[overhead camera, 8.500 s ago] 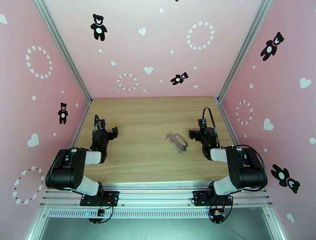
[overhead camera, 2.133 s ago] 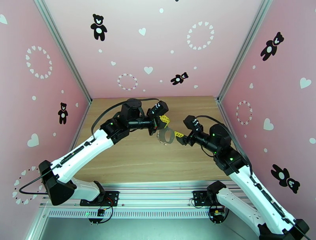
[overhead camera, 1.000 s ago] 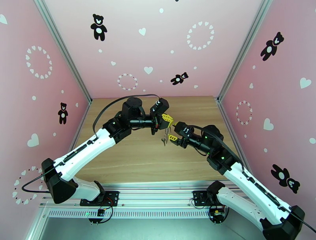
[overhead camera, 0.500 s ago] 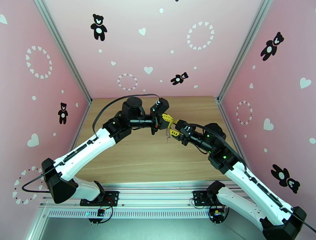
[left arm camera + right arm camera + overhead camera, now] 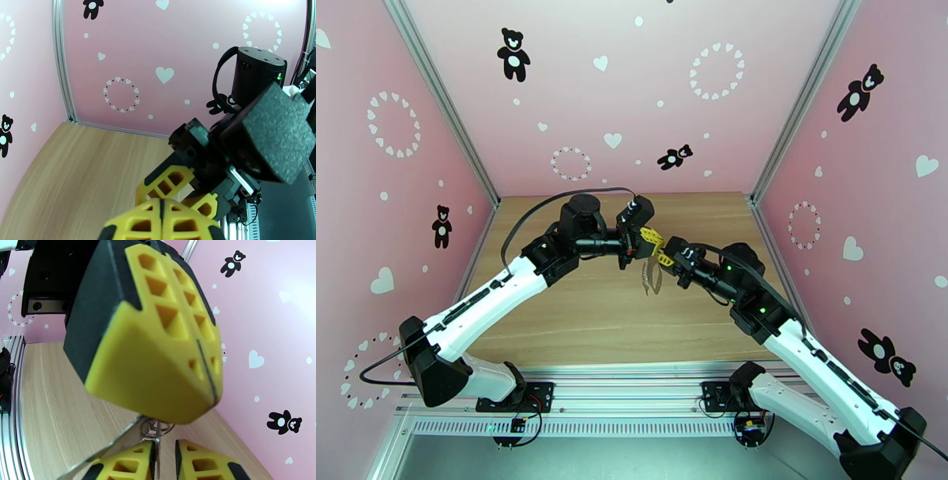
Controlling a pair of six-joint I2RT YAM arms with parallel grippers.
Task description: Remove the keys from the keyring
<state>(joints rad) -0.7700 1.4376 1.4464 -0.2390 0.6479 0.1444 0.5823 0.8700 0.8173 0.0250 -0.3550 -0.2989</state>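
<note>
My left gripper (image 5: 654, 237) is held above the table's middle, its yellow fingers (image 5: 173, 358) pressed together on the top of the keyring (image 5: 652, 278). The keyring dangles below as a thin oval loop. In the right wrist view a small coil of wire rings (image 5: 156, 428) hangs under those fingers, with a flat silvery strip (image 5: 100, 456) slanting down to the left. My right gripper (image 5: 663, 256) is right beneath the left one, with its fingers a little apart on either side of a thin metal piece (image 5: 157, 453). I cannot tell the tiny keys apart from the ring.
The wooden table (image 5: 577, 316) lies well below both grippers. Pink walls with bear and heart stickers close it in at the back and on both sides. An aluminium rail (image 5: 632, 387) runs along the near edge.
Since 8.5 s ago both arms reached in and the keyring left the table. Over the last second my right gripper has crept up, closer under the left gripper.
</note>
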